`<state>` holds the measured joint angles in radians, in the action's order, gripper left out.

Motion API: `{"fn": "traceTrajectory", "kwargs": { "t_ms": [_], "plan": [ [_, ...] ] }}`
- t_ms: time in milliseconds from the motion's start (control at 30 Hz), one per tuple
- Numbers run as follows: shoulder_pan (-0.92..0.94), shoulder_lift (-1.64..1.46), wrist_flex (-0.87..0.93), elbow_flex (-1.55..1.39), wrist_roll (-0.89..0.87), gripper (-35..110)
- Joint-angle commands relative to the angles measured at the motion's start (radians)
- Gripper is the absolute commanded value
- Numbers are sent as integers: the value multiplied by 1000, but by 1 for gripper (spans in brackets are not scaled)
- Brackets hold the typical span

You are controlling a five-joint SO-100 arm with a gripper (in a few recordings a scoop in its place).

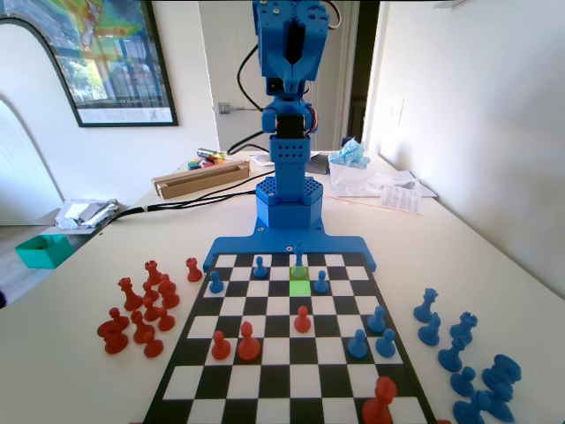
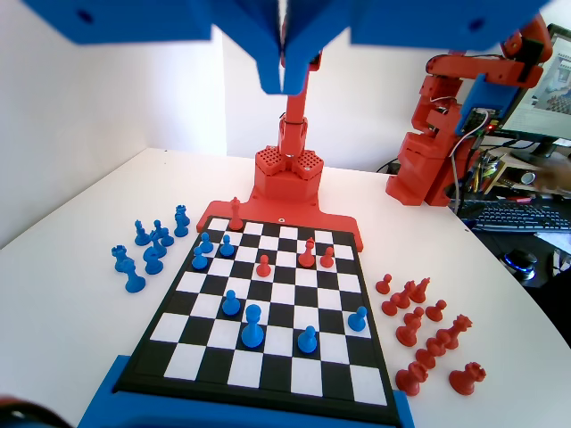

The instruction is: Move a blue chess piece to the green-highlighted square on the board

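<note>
Arm upright at the far end of the board (image 1: 402, 353) in the fixed view, folded high, gripper (image 2: 286, 78) well above the squares. Wrist view: jaws pressed together, nothing between them. Green square (image 1: 300, 287) lies near the arm's end; a taller blue piece (image 1: 299, 263) stands on the square just beyond it. Blue pawns flank it. Red pawn (image 1: 302, 319) nearer the camera, same file. Spare red pieces (image 1: 141, 309) left, blue pieces (image 1: 463, 362) right, on the white table (image 1: 79, 353). Framed poster (image 1: 97, 57) on the wall.
</note>
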<state>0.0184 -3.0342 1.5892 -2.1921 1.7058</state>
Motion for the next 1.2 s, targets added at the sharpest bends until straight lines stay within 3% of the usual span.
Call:
{"fn": "traceTrajectory", "kwargs": {
  "t_ms": [0, 967, 1167],
  "plan": [
    [5, -20, -17, 8, 15, 1],
    [2, -20, -18, 8, 15, 1],
    [-21, -15, -31, 32, 80, 1]
  ]
}}
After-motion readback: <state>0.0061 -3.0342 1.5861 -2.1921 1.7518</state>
